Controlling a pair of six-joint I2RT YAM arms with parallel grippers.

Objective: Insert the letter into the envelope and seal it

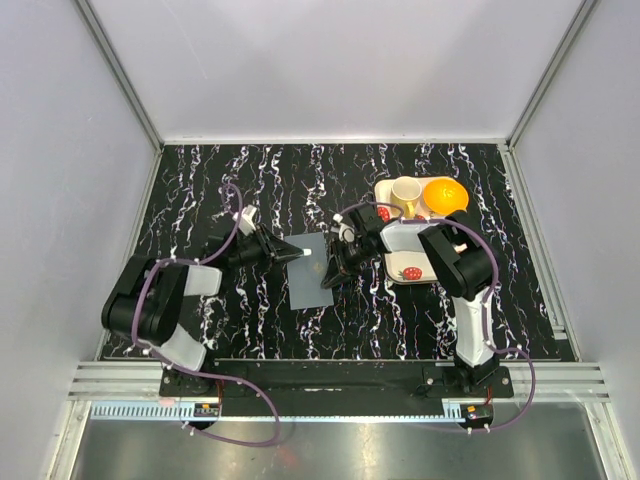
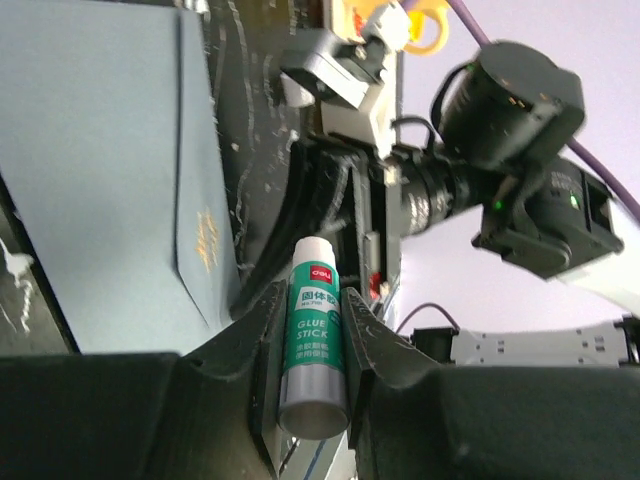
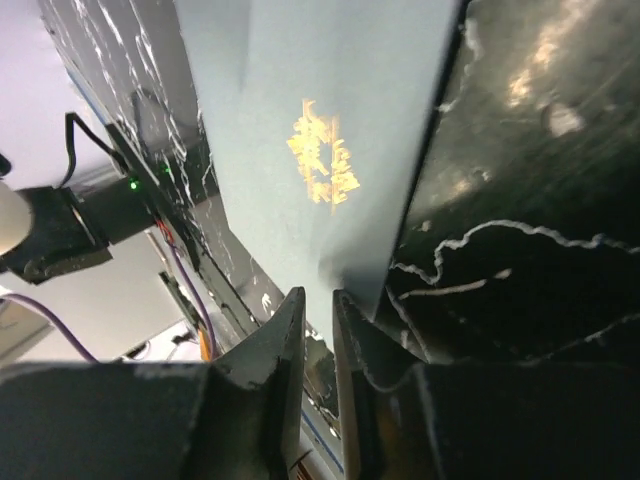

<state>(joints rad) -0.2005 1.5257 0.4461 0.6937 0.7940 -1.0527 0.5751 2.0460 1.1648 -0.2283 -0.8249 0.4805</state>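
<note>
The dark slate-grey envelope (image 1: 305, 275) lies flat on the black marbled table, between the two grippers. It shows a gold emblem in the right wrist view (image 3: 320, 160) and in the left wrist view (image 2: 100, 170). My left gripper (image 1: 288, 250) is at the envelope's far left corner, shut on a green and white glue stick (image 2: 315, 340) whose white tip points right. My right gripper (image 1: 333, 270) is at the envelope's right edge. In the right wrist view its jaws (image 3: 318, 293) stand almost closed, pinching a raised edge of the envelope. The letter is not in view.
A strawberry-printed cream tray (image 1: 410, 270) sits at the back right, with a yellow cup (image 1: 405, 195) and an orange (image 1: 445, 193) bowl on it. The right arm reaches over it. White walls surround the table.
</note>
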